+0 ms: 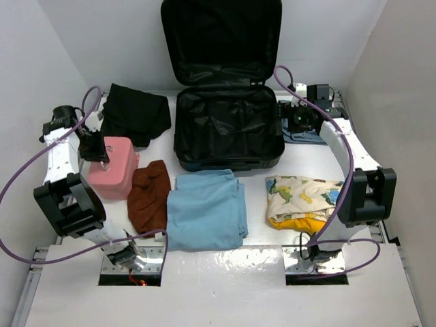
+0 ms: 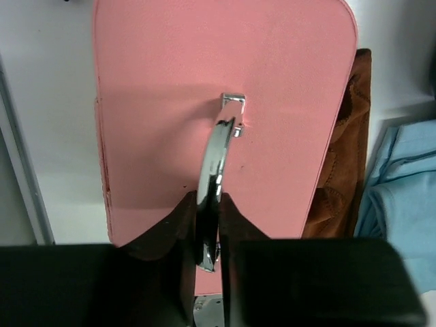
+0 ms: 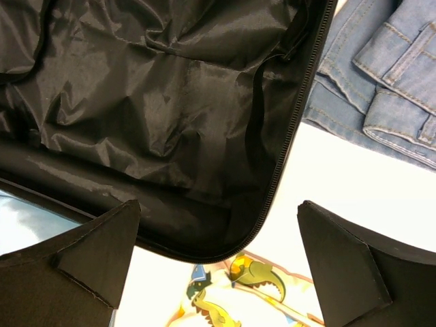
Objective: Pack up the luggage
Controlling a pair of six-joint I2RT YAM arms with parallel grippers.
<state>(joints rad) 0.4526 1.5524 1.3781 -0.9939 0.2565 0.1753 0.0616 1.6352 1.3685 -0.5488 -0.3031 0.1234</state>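
The left claw (image 2: 208, 204) pinches the metal handle (image 2: 216, 146) of the pink case (image 2: 157, 102); the right claw (image 3: 218, 208) hangs spread beside the open suitcase (image 3: 136, 102).

This is a robot test cell in a lab, not a home. Plain white panels (image 1: 61, 41) wall in the white table (image 1: 225, 279) beyond and to the outer side of the left gripper (image 2: 208, 225) and the right gripper (image 3: 218, 204). Purple cables (image 1: 68, 255) trail along the arms behind them, down to bases set in cut-outs beside a metal rail (image 1: 24, 293). Around the grippers a suitcase (image 1: 228, 129), a pink case (image 1: 112, 170) and folded clothes (image 1: 204, 208) lie spaced out one by one.
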